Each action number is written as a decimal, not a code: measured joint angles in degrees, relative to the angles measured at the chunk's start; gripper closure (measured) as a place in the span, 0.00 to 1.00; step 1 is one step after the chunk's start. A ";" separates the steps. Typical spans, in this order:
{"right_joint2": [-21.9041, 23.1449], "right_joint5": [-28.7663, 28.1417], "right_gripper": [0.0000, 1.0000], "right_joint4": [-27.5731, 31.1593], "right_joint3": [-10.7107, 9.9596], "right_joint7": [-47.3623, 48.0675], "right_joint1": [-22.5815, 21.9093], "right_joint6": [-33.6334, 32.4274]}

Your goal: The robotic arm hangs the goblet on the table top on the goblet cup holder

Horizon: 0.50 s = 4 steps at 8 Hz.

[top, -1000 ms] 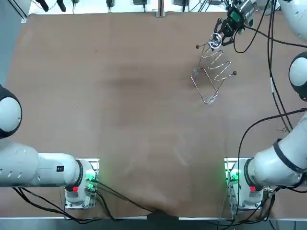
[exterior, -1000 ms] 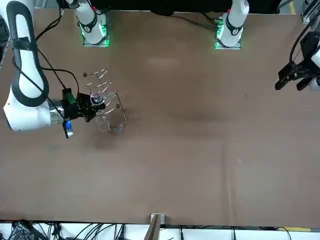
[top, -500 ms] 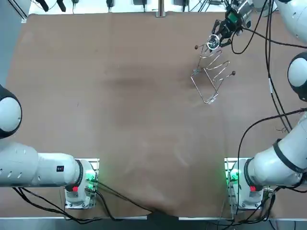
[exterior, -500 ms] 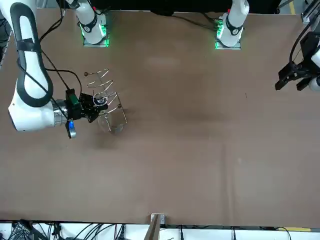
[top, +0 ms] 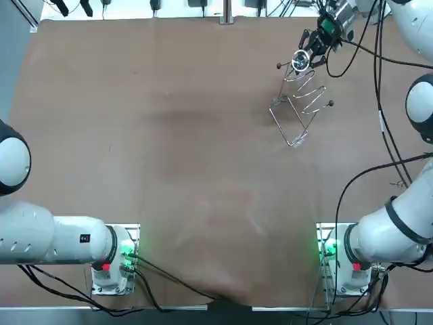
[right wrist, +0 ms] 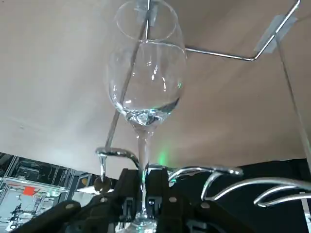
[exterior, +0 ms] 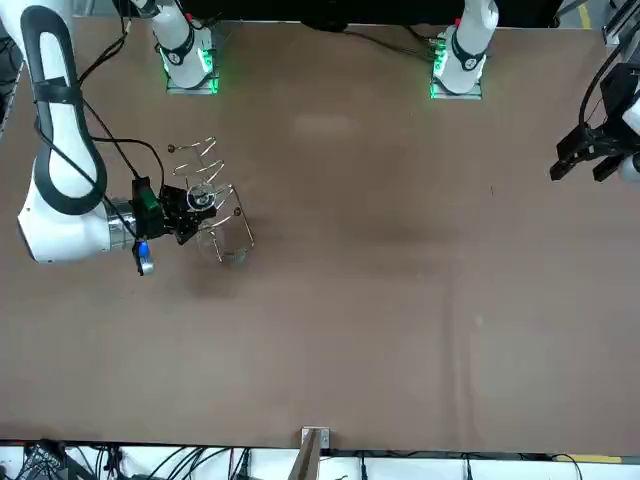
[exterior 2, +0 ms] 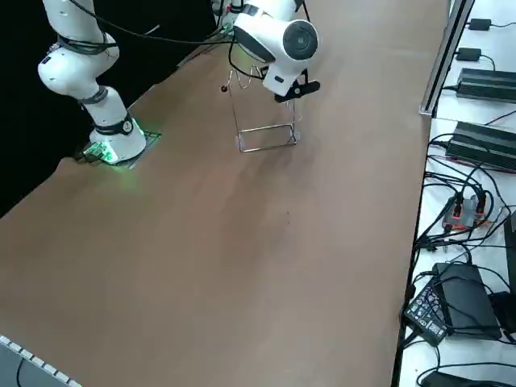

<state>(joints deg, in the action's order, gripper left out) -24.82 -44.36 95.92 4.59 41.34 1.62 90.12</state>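
Bright, even light on the bench (top: pixel 169 135); green glint on the goblet (right wrist: pixel 146 77) in the end effector (top: pixel 304 57), top view's upper right

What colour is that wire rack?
Shiny silver wire rack, best in the right wrist view; the right gripper holds the clear goblet at it.

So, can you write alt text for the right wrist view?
The right claw grips the stem of a clear glass goblet, whose bowl points toward the brown table. The stem seems to sit between two prongs of the silver wire cup holder.
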 joint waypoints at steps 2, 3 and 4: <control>0.00 -0.02 0.89 0.00 0.00 0.78 0.01 -0.08; 0.01 -0.02 0.89 0.00 -0.02 0.86 0.05 -0.20; 0.01 -0.03 0.87 0.00 -0.08 0.94 0.11 -0.28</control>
<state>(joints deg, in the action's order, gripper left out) -24.81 -44.39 95.91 4.50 42.28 1.73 89.84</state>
